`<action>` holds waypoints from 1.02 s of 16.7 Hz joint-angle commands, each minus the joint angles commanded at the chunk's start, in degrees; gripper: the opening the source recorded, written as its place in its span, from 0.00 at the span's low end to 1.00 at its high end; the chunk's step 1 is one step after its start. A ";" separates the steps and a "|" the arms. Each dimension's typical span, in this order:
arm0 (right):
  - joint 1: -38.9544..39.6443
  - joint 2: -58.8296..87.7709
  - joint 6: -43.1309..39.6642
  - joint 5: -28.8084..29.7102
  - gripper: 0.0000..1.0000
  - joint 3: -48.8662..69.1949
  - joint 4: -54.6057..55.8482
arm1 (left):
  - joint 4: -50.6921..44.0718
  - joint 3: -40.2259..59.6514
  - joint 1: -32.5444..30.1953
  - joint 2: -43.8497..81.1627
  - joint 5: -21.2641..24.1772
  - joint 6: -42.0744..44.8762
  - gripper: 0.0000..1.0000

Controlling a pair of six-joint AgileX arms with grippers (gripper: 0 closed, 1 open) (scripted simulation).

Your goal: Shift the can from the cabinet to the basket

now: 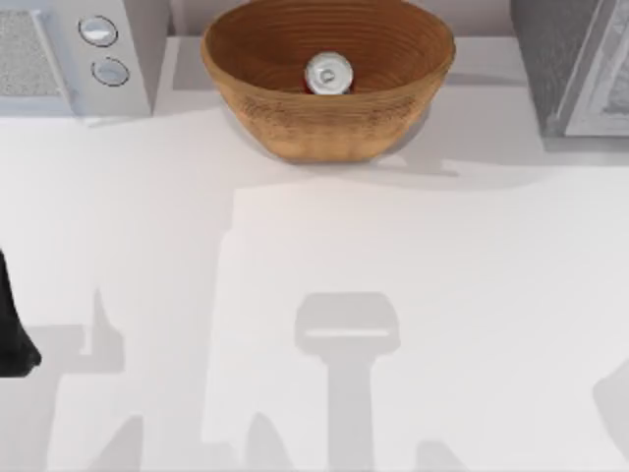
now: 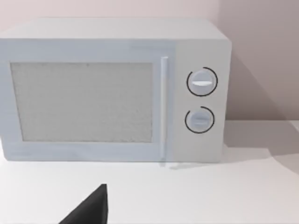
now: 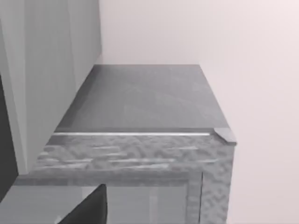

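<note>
From above, the can (image 1: 328, 75) stands upright inside the basket (image 1: 324, 128) at top centre, so the job looks done; the left arm (image 1: 15, 329) sits at the left edge. The left wrist view faces a microwave (image 2: 112, 91), its gripper's spread impossible to tell. The right wrist view faces the grey cabinet (image 3: 140, 107), likewise unclear; best to keep both arms well clear of the basket.

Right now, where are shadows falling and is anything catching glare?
Top view: grey arm-shaped shadows stretch across the white table, and the tan woven basket shades its right side; the small can's shiny silver top gleams. Left wrist view: the white microwave casts a soft shadow rightward.
</note>
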 joint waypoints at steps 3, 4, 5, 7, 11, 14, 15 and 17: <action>0.03 -0.12 0.00 0.03 1.00 0.38 -0.39 | 0.00 0.00 0.00 0.00 0.00 0.00 1.00; 0.03 -0.12 0.00 0.03 1.00 0.38 -0.39 | 0.00 0.00 0.00 0.00 0.00 0.00 1.00; -0.21 -0.01 0.01 -0.04 1.00 0.45 -0.21 | 0.00 0.00 0.00 0.00 0.00 0.00 1.00; 0.38 0.02 0.04 0.58 1.00 0.53 -0.25 | 0.00 0.00 0.00 0.00 0.00 0.00 1.00; 8.09 0.44 0.28 8.67 1.00 1.27 -0.85 | 0.00 0.00 0.00 0.00 0.00 0.00 1.00; 19.39 0.78 0.39 20.41 1.00 1.87 -1.59 | 0.00 0.00 0.00 0.00 0.00 0.00 1.00; 24.01 0.83 0.39 25.17 1.00 2.02 -1.85 | 0.00 0.00 0.00 0.00 0.00 0.00 1.00; 34.22 0.75 0.34 35.50 1.00 2.18 -2.32 | 0.00 0.00 0.00 0.00 0.00 0.00 1.00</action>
